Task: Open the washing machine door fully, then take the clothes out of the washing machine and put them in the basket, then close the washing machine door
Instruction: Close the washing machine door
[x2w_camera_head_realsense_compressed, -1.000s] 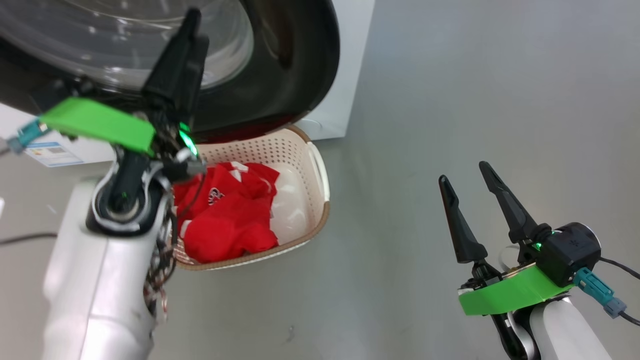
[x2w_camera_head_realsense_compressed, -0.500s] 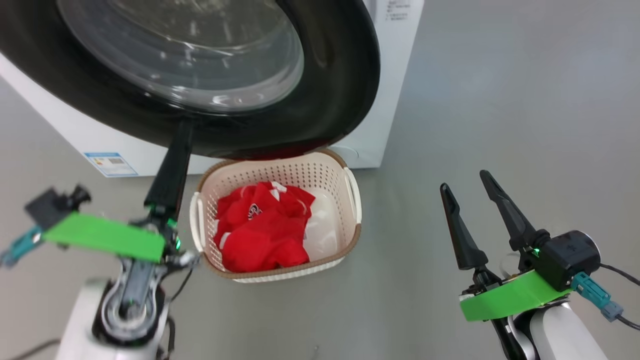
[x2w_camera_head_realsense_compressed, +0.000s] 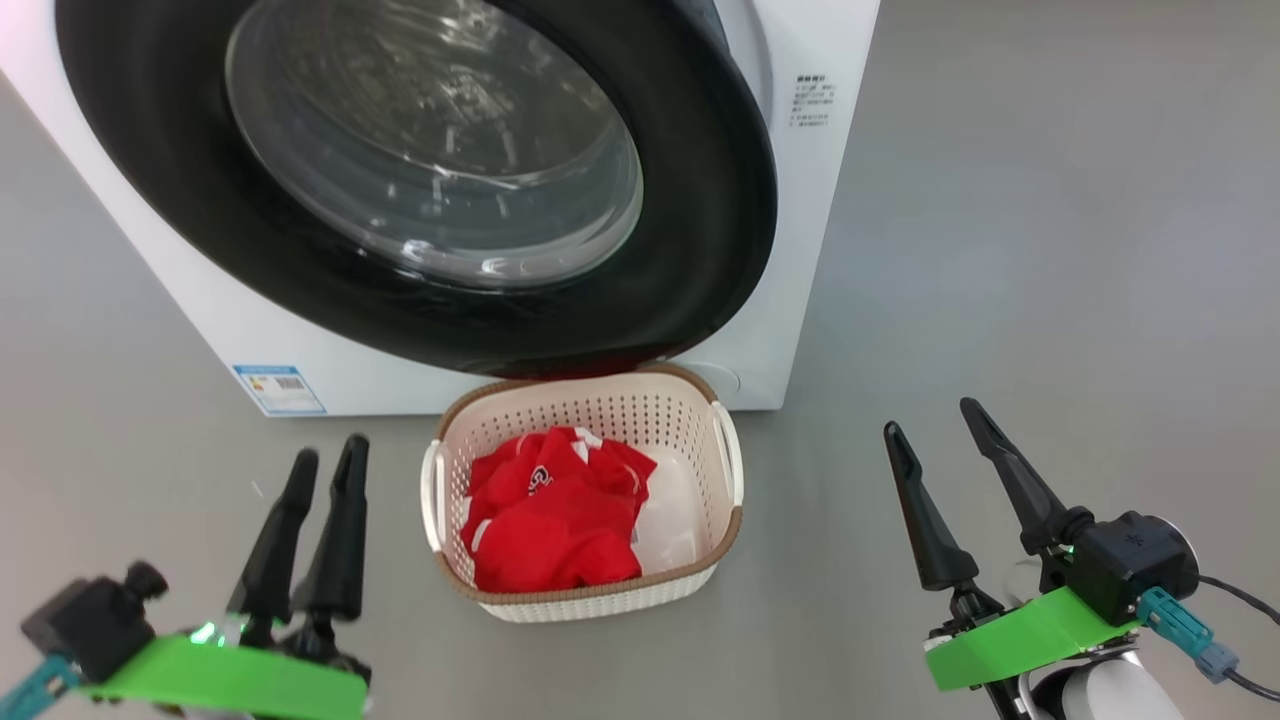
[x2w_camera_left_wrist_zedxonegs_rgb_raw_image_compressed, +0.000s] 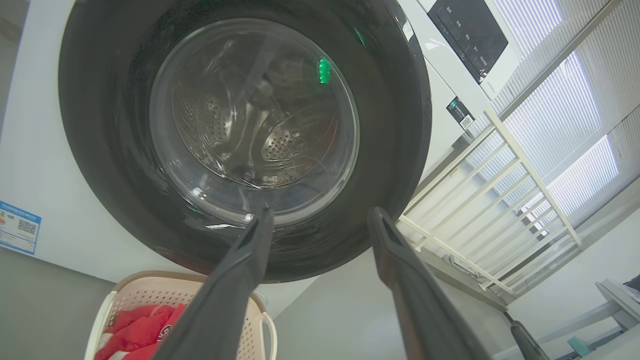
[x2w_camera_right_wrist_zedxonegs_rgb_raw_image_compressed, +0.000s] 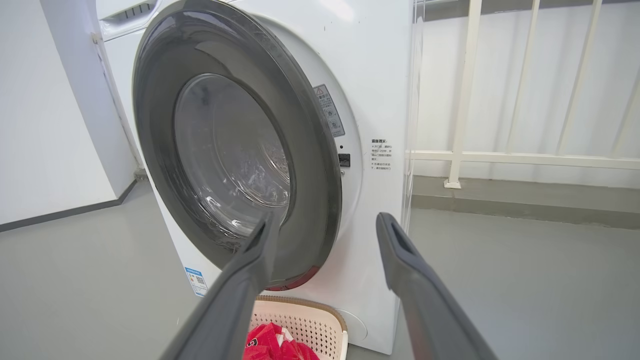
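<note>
Smooth grey floor (x2w_camera_head_realsense_compressed: 1000, 250) with a dull sheen runs around the washing machine (x2w_camera_head_realsense_compressed: 800, 200), a boxy white cabinet with flat panels and a dark glossy control panel (x2w_camera_left_wrist_zedxonegs_rgb_raw_image_compressed: 465, 35) on top. To its right a white barred railing (x2w_camera_right_wrist_zedxonegs_rgb_raw_image_compressed: 465, 100) stands before slatted blinds.

The washing machine door (x2w_camera_head_realsense_compressed: 700, 200), a broad round ring of glossy black, lies over the front of the cabinet; whether it is latched cannot be told. At its centre bulges a clear glass bowl (x2w_camera_head_realsense_compressed: 440, 160), and the perforated steel drum (x2w_camera_left_wrist_zedxonegs_rgb_raw_image_compressed: 280, 145) glints through it. A small blue sticker (x2w_camera_head_realsense_compressed: 278, 389) sits low on the left of the white front.

Just in front of the machine, under the door's lower edge, stands the basket (x2w_camera_head_realsense_compressed: 590, 410): cream plastic, rounded rectangular, walls dotted with holes, a brown woven-look rim and a white handle on each side. The clothes (x2w_camera_head_realsense_compressed: 550, 520), crumpled bright red fabric with white trim and lettering, lie inside toward its left, leaving bare bottom at the right.

The left claw (x2w_camera_head_realsense_compressed: 330, 448) hangs near left of the basket, its tapered matte-dark fingers apart and empty. The right claw (x2w_camera_head_realsense_compressed: 929, 416) hangs well to the right, fingers spread, holding nothing, above a green plastic bracket (x2w_camera_head_realsense_compressed: 1020, 640).
</note>
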